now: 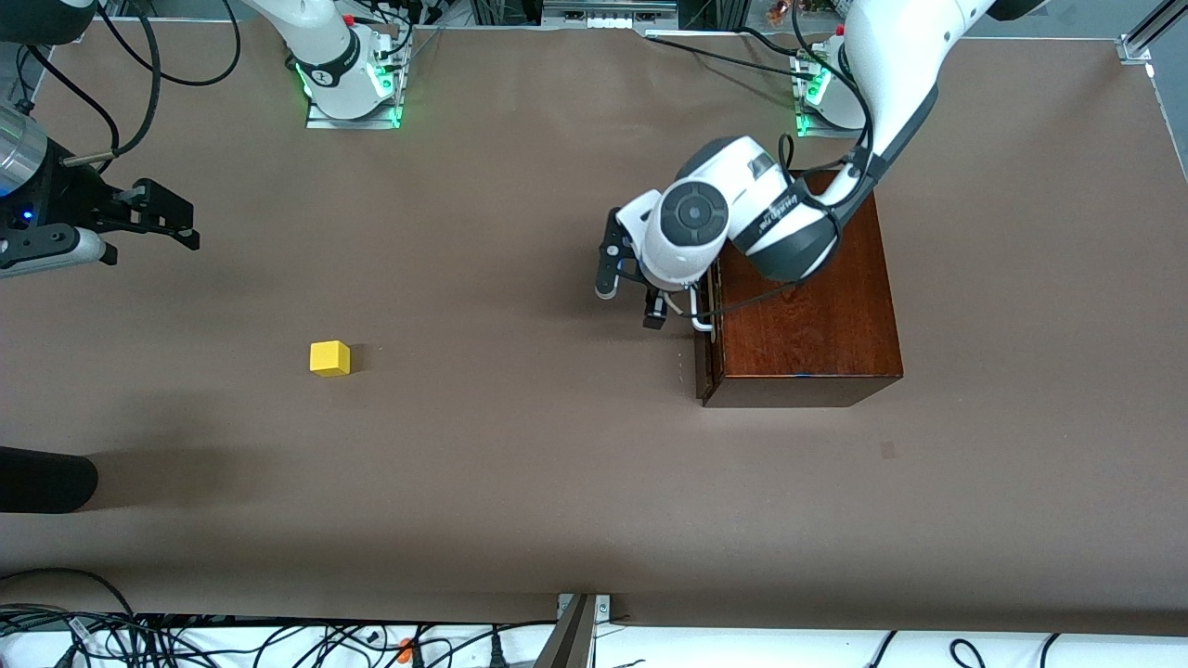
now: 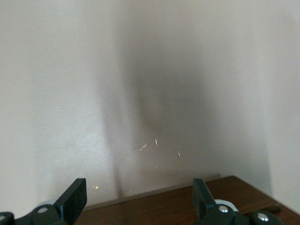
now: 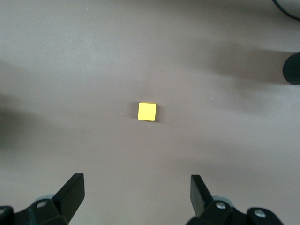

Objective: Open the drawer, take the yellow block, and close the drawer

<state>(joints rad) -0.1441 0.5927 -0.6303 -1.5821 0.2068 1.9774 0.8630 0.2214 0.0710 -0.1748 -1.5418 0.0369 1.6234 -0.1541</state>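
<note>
Left claw open before drawer; right arm waits.

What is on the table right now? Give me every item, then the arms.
yellow block: one, bright yellow, on the bare table toward the right arm's end, nearer the front camera than the right gripper, well apart from the box.
wooden box: one, dark reddish-brown, toward the left arm's end of the table.
drawer: one, dark wood front, looks shut or nearly so, flush with the box.
white loop handle: one, white, on the drawer front.
table: one, brown cover.
cables: several, mostly black, along the table edge nearest the front camera.
left gripper: one, black fingers, open, in front of the drawer, beside the handle.
right gripper: one, black, open, above the table's right-arm end, empty, waiting.
</note>
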